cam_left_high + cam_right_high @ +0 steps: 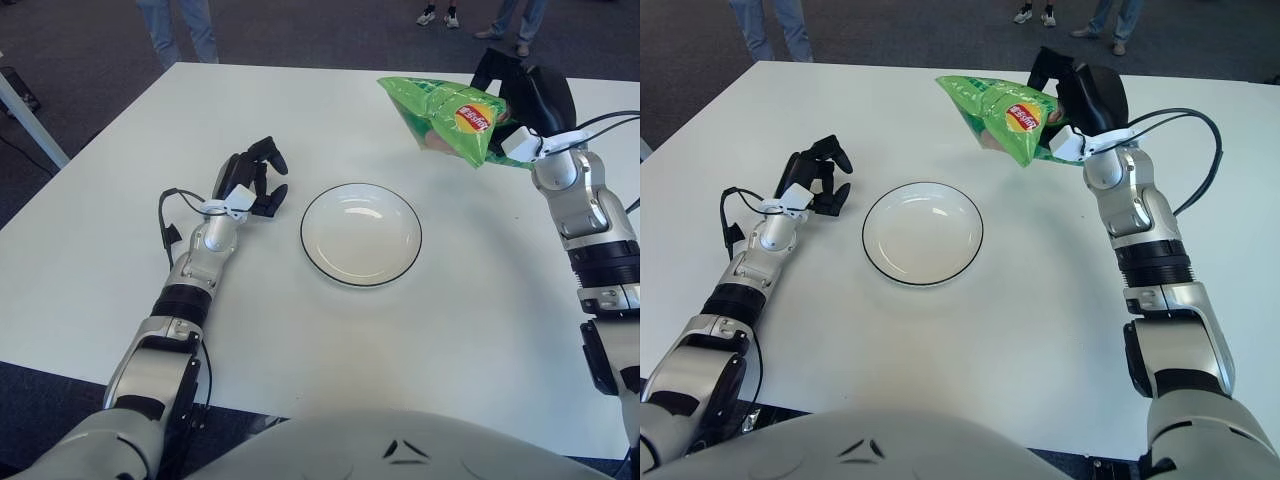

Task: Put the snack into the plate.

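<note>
White table (480, 330), crinkly snack bag (440, 118), round plate (361, 234)

The snack (447, 118) is a bright green crinkled bag with a red and yellow round logo on its face. It is up in the air in the upper right of the frame, clear of the white surface (300, 330), tilted with one sealed end pointing toward the upper left and its other end gripped in the right robot hand (520, 110). The plate (361, 234) is round, white, shallow, with a thin dark rim line. It lies flat and empty near the middle of the frame, below and left of the bag, well apart from it.
</note>
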Controlling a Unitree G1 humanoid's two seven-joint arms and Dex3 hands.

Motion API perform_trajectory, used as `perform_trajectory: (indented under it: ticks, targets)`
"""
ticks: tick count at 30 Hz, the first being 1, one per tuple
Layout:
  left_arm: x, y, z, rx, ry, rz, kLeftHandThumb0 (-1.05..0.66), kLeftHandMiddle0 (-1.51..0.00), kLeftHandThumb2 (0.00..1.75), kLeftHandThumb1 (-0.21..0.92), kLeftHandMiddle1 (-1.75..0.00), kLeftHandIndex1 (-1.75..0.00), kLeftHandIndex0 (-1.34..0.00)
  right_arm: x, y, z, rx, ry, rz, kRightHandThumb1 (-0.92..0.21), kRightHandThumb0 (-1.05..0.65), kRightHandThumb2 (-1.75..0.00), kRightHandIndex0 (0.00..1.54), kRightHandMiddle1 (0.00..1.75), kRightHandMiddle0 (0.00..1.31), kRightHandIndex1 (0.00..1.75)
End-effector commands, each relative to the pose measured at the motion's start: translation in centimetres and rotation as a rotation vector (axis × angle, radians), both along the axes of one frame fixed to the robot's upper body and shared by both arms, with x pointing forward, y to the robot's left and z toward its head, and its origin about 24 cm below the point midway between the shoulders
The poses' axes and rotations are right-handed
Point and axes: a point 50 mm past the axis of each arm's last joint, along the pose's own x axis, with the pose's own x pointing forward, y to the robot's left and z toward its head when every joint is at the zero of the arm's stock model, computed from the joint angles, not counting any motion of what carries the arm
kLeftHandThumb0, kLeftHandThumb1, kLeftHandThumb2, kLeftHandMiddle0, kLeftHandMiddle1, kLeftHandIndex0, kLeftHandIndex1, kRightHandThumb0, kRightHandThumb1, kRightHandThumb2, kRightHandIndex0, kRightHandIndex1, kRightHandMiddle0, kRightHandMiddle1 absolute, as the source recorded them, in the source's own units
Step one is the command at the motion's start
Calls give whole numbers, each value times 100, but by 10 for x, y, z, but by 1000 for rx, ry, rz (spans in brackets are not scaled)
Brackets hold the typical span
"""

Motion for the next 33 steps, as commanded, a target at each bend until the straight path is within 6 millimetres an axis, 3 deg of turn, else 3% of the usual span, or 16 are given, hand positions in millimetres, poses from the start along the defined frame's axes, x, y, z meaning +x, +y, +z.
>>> perform_trajectory:
  ticks: [1, 13, 24, 33]
  targets:
    - [-16, 1, -35, 2, 137, 42, -51, -123, 140, 25, -175, -175, -67, -3, 8, 6, -32, -36, 42, -20, -52, -146, 129, 175, 71, 175]
    - [-16, -1, -34, -11, 149, 42, -51, -123, 141, 24, -175, -175, -67, -10, 27, 17, -85, -92, 181, -21, -53, -144, 131, 175, 71, 175]
    - [-16, -2, -35, -15, 151, 44, -51, -123, 141, 24, -175, -175, -68, -22, 38, 17, 6, 5, 329, -23, -51, -141, 135, 175, 68, 175]
    - [-14, -2, -35, -15, 156, 48, -51, -123, 141, 24, -175, -175, -68, -37, 58, 17, 38, 22, 482, -28, -49, -136, 134, 175, 64, 175]
